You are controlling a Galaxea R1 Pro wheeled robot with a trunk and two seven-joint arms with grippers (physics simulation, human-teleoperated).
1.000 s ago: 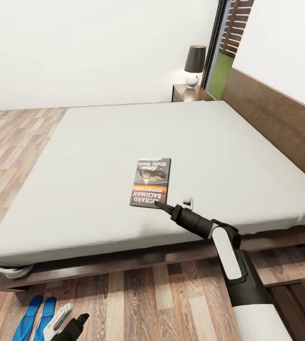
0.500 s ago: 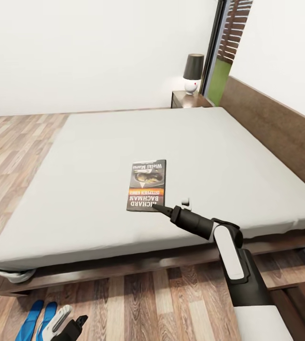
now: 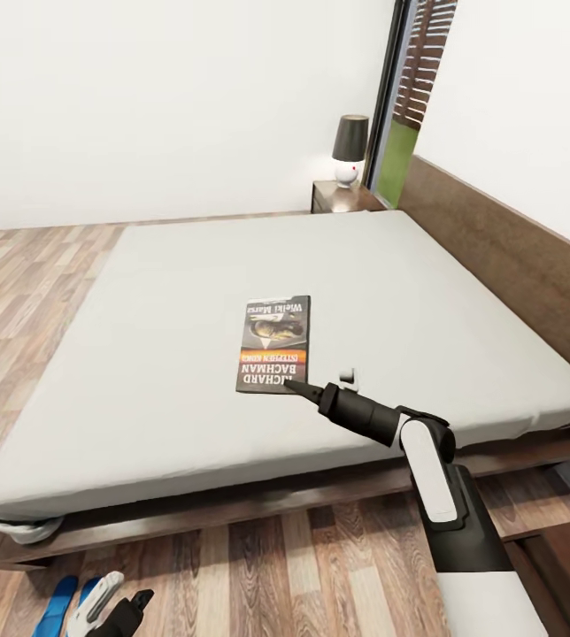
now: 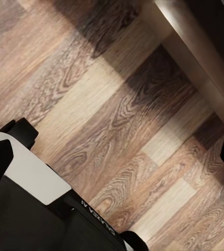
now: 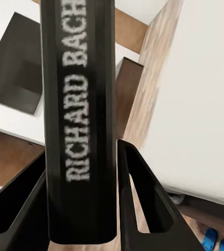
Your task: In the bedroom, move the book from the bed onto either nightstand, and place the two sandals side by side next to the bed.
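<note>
The book is held in the air above the white mattress; the right pincer [image 3: 307, 389] reaches over the bed's near long side and meets the book's near corner. From the head camera one dark finger tip touches the corner where the white author lettering runs. In the right wrist view the book's dark spine [image 5: 79, 120], with its white lettering, stands between the two black fingers [image 5: 143, 204]; the pincer is closed on the book, a finger at each side of it.

At the head end of the bed, beyond the far corner of the mattress, stands the nightstand [image 3: 338, 196], and on it a lamp [image 3: 349, 150] with a dark shade and a round white base. The wooden headboard [image 3: 506, 265] runs along the bed's right side as the head camera sees it.

On the wooden floor [image 3: 338, 566] before the near long side of the bed, near its left corner, lie the blue sandals [image 3: 57, 603], partly cut off by the picture's edge. The left pincer [image 3: 134, 604] hangs just beside them, low over the floor; I cannot tell how its fingers stand. The left wrist view shows floorboards and the bed's dark frame [image 4: 195, 47].
</note>
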